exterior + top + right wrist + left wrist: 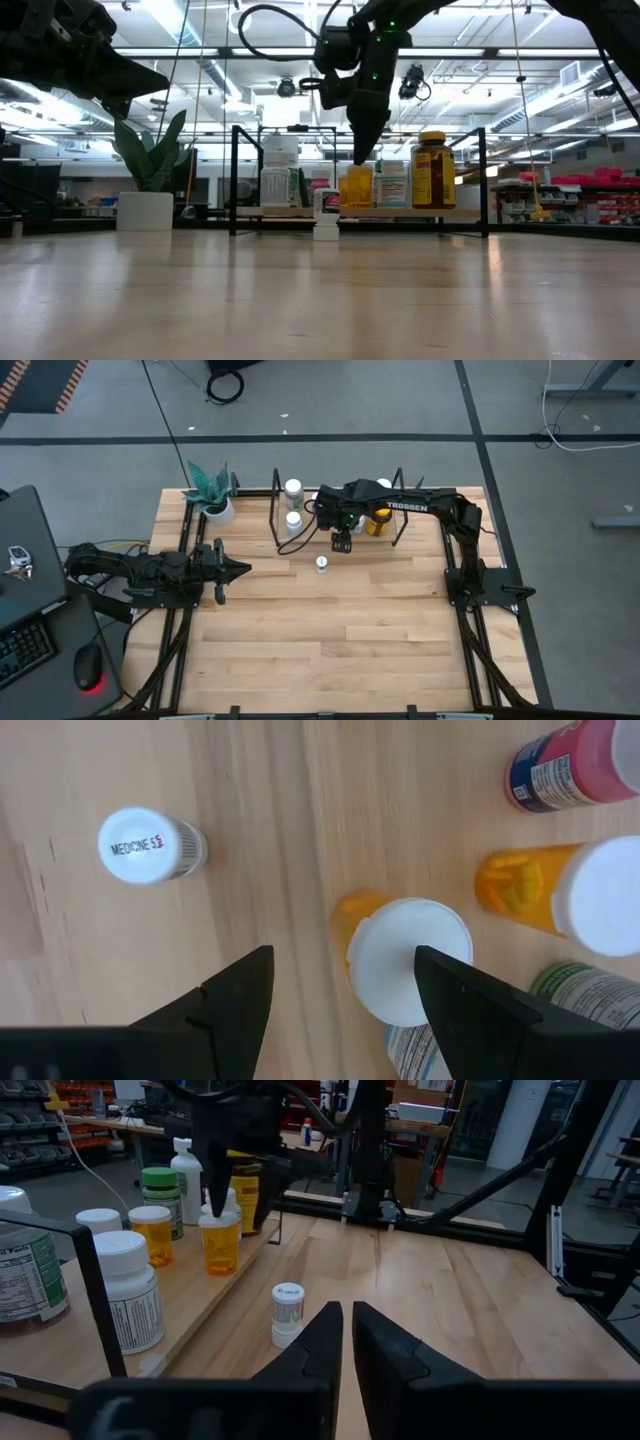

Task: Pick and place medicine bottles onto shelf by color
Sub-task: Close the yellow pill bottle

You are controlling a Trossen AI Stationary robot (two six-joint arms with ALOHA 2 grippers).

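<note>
R gripper [342, 544] hangs over the shelf [300, 542] front edge, fingers [235, 995] apart w/ nothing between them. An orange bottle w/ white cap [408, 958] stands on the shelf just beside one fingertip, not gripped. Small white bottle [321, 563] sits on the table [330, 630] just off the shelf, on the other side of the fingers, near but apart. More bottles on the shelf beyond: amber w/ yellow cap [432, 170], white ones [293, 489]. L gripper [236, 569] waits at table's left, fingers closed, empty.
</note>
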